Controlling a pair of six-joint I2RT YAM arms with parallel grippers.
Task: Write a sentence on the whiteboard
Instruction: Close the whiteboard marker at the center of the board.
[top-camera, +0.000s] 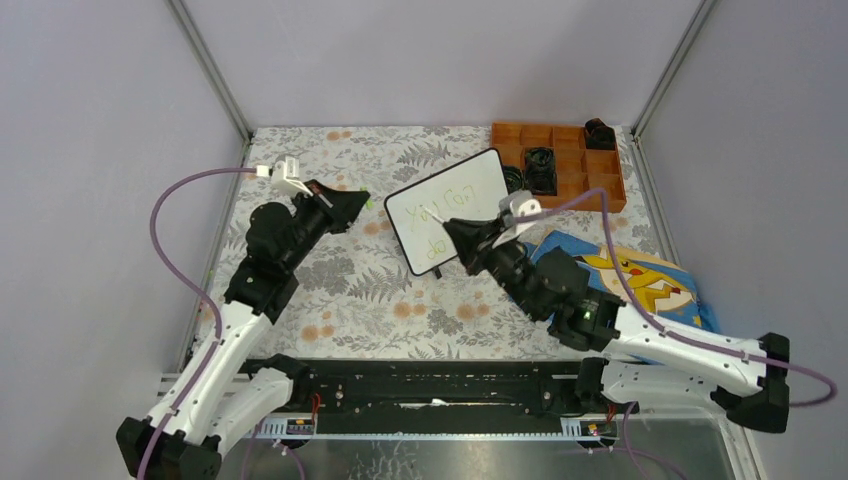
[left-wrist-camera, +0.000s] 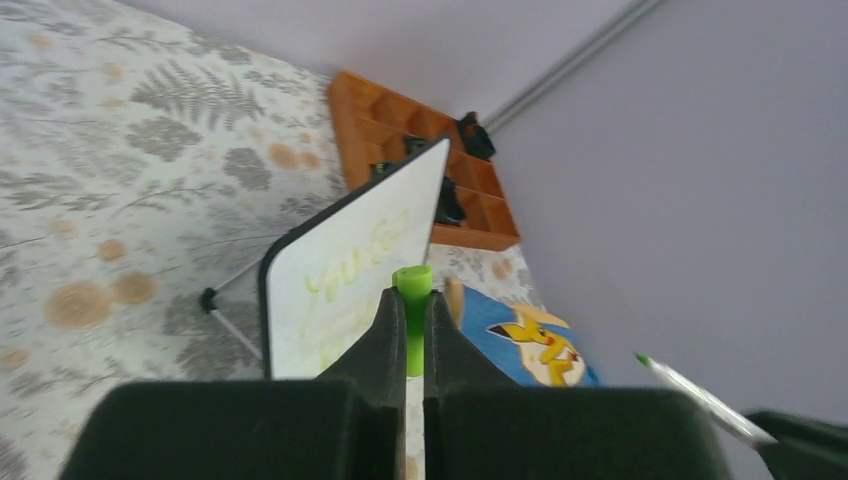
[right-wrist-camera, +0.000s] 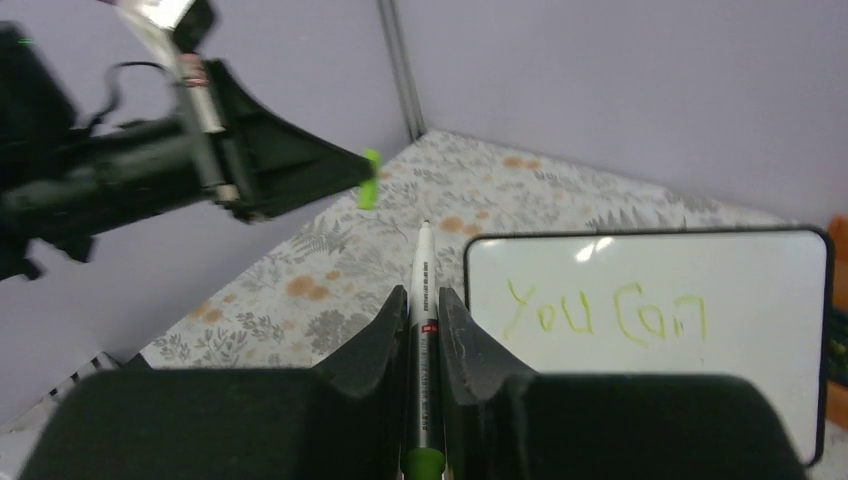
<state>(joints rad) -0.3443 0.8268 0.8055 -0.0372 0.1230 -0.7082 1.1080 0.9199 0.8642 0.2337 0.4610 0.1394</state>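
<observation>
The whiteboard (top-camera: 482, 176) stands tilted on small black feet in the middle of the table. The sentence (top-camera: 447, 207) on it is in thin green letters: "You Can" (right-wrist-camera: 605, 312) on top, and a second line starting "do" partly hidden behind my right arm. My right gripper (top-camera: 450, 230) hangs just in front of the board's lower middle part, shut on a silver marker (right-wrist-camera: 423, 300) that points forward past the board's left edge. My left gripper (top-camera: 358, 201) is left of the board, above the table, shut on a green pen cap (left-wrist-camera: 412, 290).
An orange compartment tray (top-camera: 605, 190) holding black parts sits at the back right, just behind the board. A blue Pikachu cloth (top-camera: 650, 285) lies at the right under my right arm. A floral cover (top-camera: 350, 290) spreads over the table, with grey walls on three sides.
</observation>
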